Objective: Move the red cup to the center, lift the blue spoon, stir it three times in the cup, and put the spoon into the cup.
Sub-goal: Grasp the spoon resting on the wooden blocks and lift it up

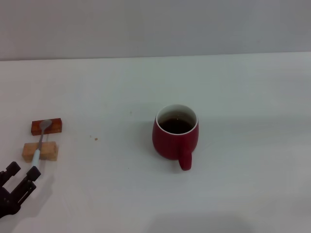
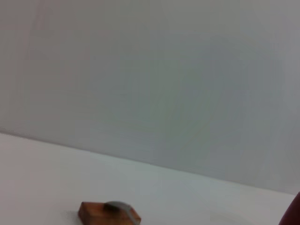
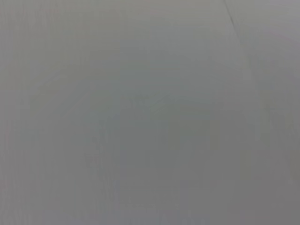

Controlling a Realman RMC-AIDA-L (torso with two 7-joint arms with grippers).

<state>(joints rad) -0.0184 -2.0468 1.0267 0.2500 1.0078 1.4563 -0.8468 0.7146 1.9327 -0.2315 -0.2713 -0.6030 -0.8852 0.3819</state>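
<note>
The red cup (image 1: 175,138) stands upright near the middle of the white table, its handle turned toward me and dark liquid inside. Far to the left lies the blue spoon (image 1: 40,141). Its grey bowl rests on a dark wooden block (image 1: 46,126) and its pale handle lies across a light wooden block (image 1: 40,151). My left gripper (image 1: 23,169) is low at the near left, just short of the handle's end, open and holding nothing. The left wrist view shows the dark block (image 2: 108,213) with the spoon's bowl (image 2: 117,206) on it. My right gripper is out of view.
The white table (image 1: 243,184) runs back to a grey wall. A few small specks lie between the blocks and the cup. The right wrist view shows only a plain grey surface.
</note>
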